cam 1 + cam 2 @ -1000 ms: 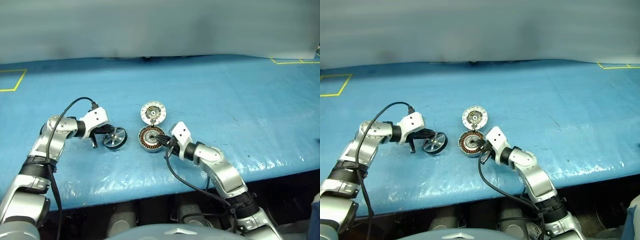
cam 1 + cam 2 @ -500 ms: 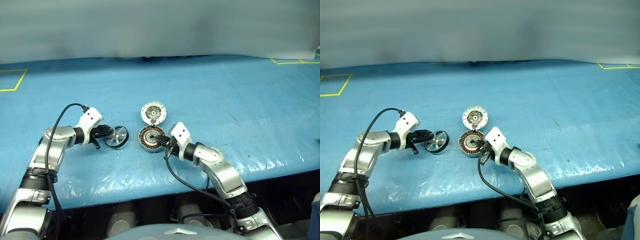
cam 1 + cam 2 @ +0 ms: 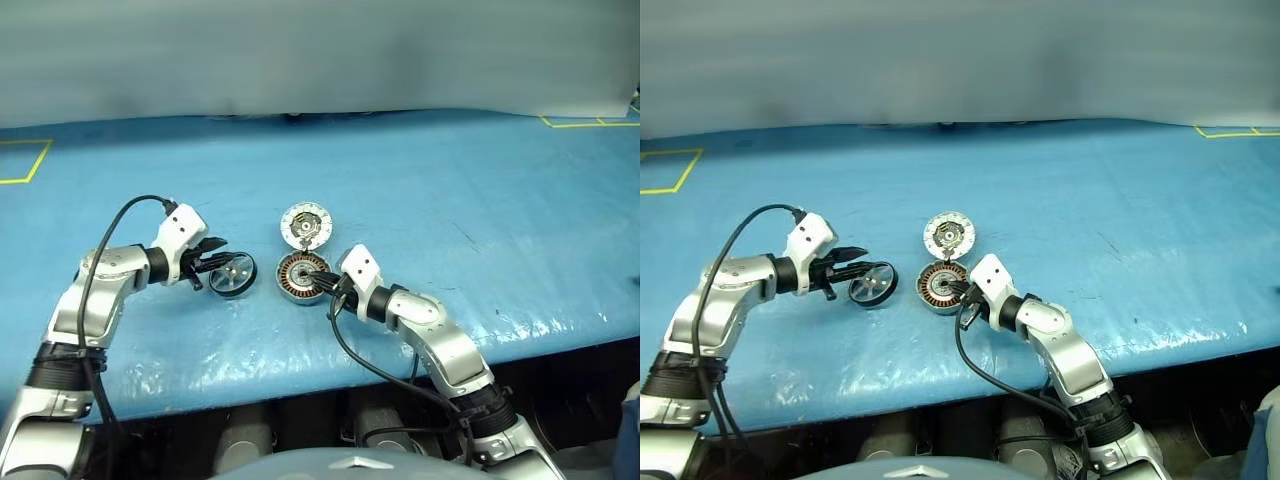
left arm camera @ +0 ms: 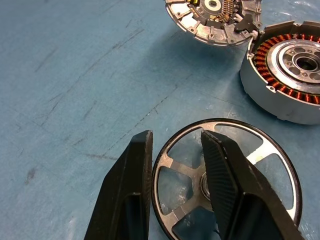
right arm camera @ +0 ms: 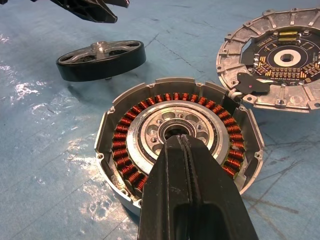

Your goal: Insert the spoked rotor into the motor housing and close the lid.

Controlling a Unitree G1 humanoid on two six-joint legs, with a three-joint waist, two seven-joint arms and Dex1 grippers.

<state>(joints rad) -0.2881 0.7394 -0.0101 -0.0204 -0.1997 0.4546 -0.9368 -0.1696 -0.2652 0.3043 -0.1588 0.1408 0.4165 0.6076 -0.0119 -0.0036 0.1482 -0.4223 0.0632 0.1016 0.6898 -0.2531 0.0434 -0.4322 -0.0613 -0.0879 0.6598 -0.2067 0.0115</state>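
Since a second ago the left gripper (image 4: 172, 150) has parted its fingers and lifted slightly; they now hover above the rim of the spoked rotor (image 3: 232, 274), which lies flat on the blue table (image 3: 450, 190) beside the motor housing (image 3: 302, 277). Right gripper (image 5: 183, 146) stays shut, tips pressed into the housing's hub. Rigid, smooth metal, likely slippery: pinch the rim across its thickness.
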